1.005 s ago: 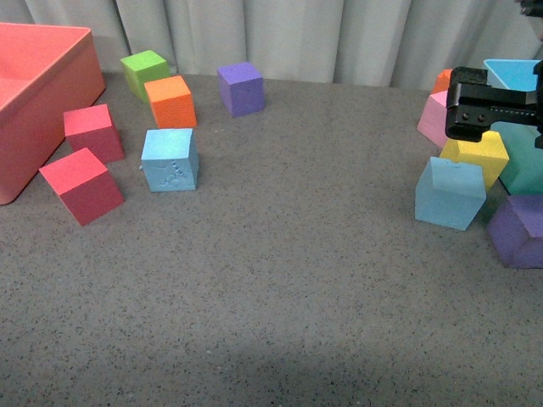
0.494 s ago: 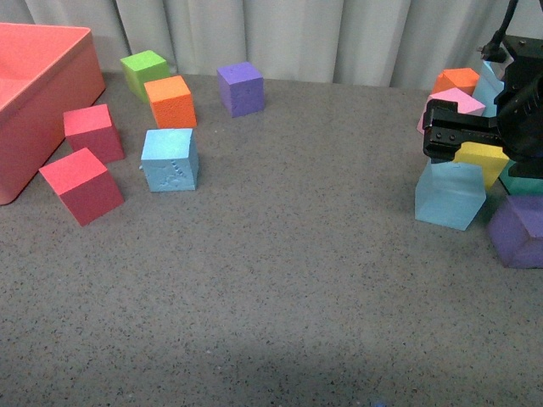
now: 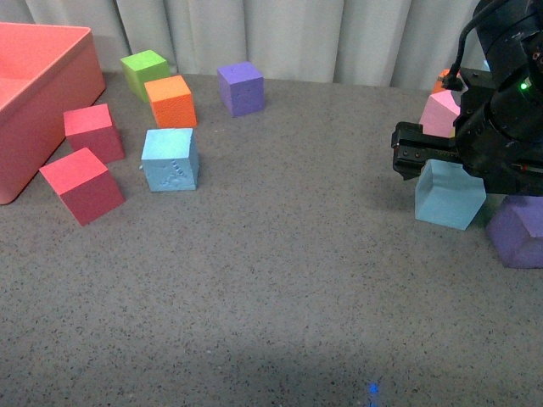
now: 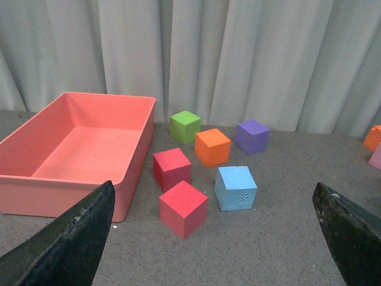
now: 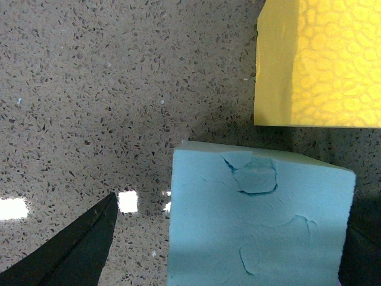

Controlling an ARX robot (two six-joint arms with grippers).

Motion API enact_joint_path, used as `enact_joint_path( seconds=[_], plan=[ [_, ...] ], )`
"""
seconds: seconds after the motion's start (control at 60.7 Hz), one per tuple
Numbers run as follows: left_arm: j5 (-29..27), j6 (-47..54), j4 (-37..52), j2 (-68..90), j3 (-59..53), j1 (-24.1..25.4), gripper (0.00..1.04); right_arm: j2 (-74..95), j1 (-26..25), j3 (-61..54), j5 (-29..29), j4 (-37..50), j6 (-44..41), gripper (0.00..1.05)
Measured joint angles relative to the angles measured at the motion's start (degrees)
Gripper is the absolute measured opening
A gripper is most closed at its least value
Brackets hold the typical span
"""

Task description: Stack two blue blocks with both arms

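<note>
One blue block [image 3: 170,158] with embossed marks sits on the grey table at the left; it also shows in the left wrist view [image 4: 236,187]. The other blue block [image 3: 448,195] sits tilted at the right. My right gripper [image 3: 437,165] is open just above it and hides its top. In the right wrist view the block [image 5: 256,220] fills the space between the open fingers [image 5: 77,250], with a gap at the one finger that shows clearly. My left gripper [image 4: 208,250] is open and empty, well back from the left block, and is out of the front view.
A red bin [image 3: 51,93] stands at the far left, with two red cubes [image 3: 82,184], an orange cube [image 3: 170,101], a green cube [image 3: 144,70] and a purple cube [image 3: 241,87] nearby. A pink cube [image 3: 441,114], a yellow cube [image 5: 321,59] and a purple cube [image 3: 517,229] crowd the right blue block.
My right arm has moved left and down over the right blue block, now covering the yellow cube and the turquoise bin in the front view. The blocks have not moved.
</note>
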Motion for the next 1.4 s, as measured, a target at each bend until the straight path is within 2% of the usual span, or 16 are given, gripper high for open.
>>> enact_joint_path(
  seconds=[0.066,0.148,0.198,0.33,0.56,0.972,1.088,1.401],
  plan=[
    [0.02,0.00,0.00,-0.02,0.00,0.00,0.98,1.03,0.00,0.96,0.79,-0.59,0.00,0.90],
    [0.00,0.00,0.00,0.00,0.00,0.00,0.98,1.92,-0.11,1.70,1.42,-1.66,-0.07,0.72],
    [0.00,0.00,0.00,0.00,0.00,0.00,0.98,2.10,-0.20,1.90,1.57,-2.01,-0.04,0.65],
    [0.00,0.00,0.00,0.00,0.00,0.00,0.98,2.10,-0.22,2.36,1.46,-2.82,0.00,0.52],
    [0.00,0.00,0.00,0.00,0.00,0.00,0.98,1.49,0.39,2.36,-0.76,-2.34,-0.04,0.48],
    [0.00,0.00,0.00,-0.02,0.00,0.00,0.98,1.05,8.20,7.93,-3.17,-3.76,-1.20,0.48],
    [0.02,0.00,0.00,-0.02,0.00,0.00,0.98,2.43,10.58,9.90,-2.29,-3.89,-1.73,0.48],
    [0.02,0.00,0.00,0.00,0.00,0.00,0.98,6.78,14.43,13.70,-2.67,-5.81,-1.77,0.48]
  ],
)
